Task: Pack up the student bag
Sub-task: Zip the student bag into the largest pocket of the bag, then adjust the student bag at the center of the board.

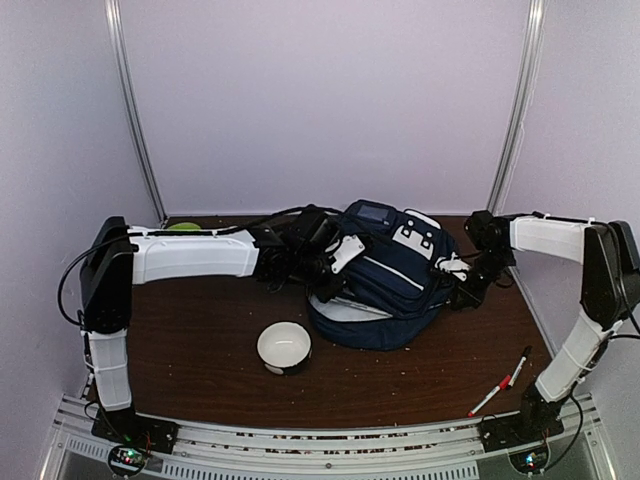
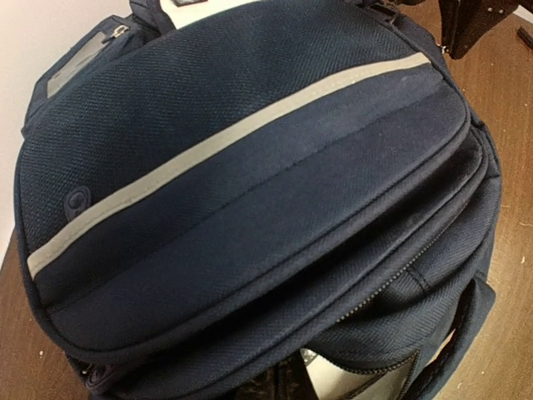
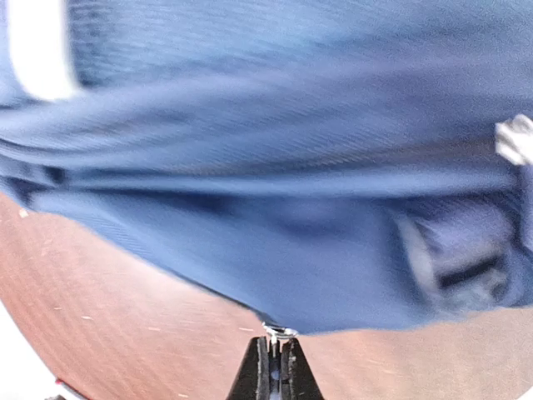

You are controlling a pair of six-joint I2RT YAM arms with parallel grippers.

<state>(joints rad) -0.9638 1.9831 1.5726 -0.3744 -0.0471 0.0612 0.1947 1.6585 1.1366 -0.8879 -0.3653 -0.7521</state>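
Two arms reach in to one big thing, the student bag (image 1: 390, 285). It is dark blue with pale stripes and lies on its back at the back of the brown table (image 1: 200, 340), a bit to the right and close to the back wall.

The left gripper (image 1: 328, 275) is at the bag's left edge, where the bag gapes open a little and shows a white lining. The left wrist view is filled by the bag, but those fingers are together.

The right gripper (image 1: 452, 272) is at the bag's right side. In the right wrist view, which is blurry, its two fingers are pressed together and pinch a small silver ring (image 3: 280, 332) at the bag's bottom edge, just above the table.

A white bowl (image 1: 285, 347) sits near the bag's front left, not touching it. Bare table spreads left of the bowl and in front of it. Two pens (image 1: 500, 385) lie at the near right, close to the right arm's lower part. A green thing (image 1: 183, 227) peeks out at the back left, mostly hidden.

The left arm goes up from its base, bends, and stretches flat to the right. The right arm leans out to the right, bends high, and reaches left to the bag.
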